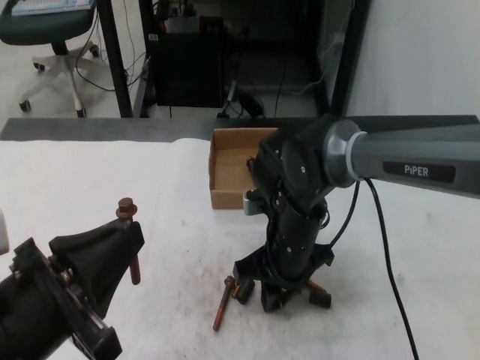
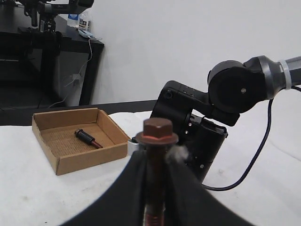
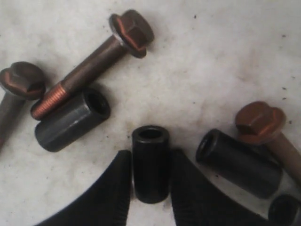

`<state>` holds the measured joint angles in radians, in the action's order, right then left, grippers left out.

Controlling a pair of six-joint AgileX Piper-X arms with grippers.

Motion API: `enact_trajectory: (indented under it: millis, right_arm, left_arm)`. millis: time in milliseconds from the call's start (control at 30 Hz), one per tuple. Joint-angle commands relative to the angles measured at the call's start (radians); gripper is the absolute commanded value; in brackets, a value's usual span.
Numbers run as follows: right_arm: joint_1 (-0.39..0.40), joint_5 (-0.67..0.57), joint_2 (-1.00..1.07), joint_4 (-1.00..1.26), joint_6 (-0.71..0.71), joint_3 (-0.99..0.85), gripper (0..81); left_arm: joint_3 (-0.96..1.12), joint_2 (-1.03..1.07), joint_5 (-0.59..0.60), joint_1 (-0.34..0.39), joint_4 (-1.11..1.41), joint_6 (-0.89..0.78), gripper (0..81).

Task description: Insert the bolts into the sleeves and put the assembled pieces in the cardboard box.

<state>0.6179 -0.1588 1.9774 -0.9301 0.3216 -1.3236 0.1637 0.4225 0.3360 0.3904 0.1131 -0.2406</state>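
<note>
The left hand grasps a bolt upright, head above the fingers. The right hand is clenched on a sleeve at the table. Loose bolts and spare sleeves lie just beyond its fingertips. The cardboard box, beyond the left hand, contains one assembled piece.
</note>
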Motion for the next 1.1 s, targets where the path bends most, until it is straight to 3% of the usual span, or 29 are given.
enact_trajectory:
  millis: [0, 133, 233, 500, 667, 800, 900, 1067]
  right_arm:
    - [0.003, 0.003, 0.019, -0.012, 0.0, 0.002, 27.5]
    - [0.003, -0.001, 0.028, -0.012, -0.045, 0.002, 22.4]
    - [0.003, -0.005, 0.025, -0.02, -0.1, 0.0, 1.2]
    - [0.0, -0.085, -0.108, -0.029, -0.162, -0.03, 0.8]
    - [0.0, 0.002, -0.326, 0.025, -0.251, -0.031, 0.8]
    - [-0.002, -0.006, -0.524, 0.169, -0.255, 0.006, 0.8]
    - [-0.002, -0.143, -0.664, 0.36, -0.206, 0.113, 0.8]
    - [0.02, -0.451, -0.854, 0.71, -0.136, 0.407, 0.8]
  left_arm:
    - [0.004, 0.002, -0.006, -0.003, 0.011, 0.006, 0.2]
    - [0.004, 0.002, -0.006, -0.003, 0.011, 0.006, 0.2]
    - [0.004, 0.002, -0.006, -0.003, 0.011, 0.006, 0.2]
    - [0.004, 0.002, -0.005, -0.003, 0.076, -0.043, 0.2]
    - [0.004, 0.002, -0.055, -0.003, 0.318, -0.189, 0.2]
    - [0.004, 0.016, -0.094, -0.003, 0.459, -0.326, 0.2]
    - [0.004, 0.058, -0.048, -0.003, 0.512, -0.444, 0.2]
    - [0.057, 0.203, 0.152, -0.003, 0.603, -0.464, 0.2]
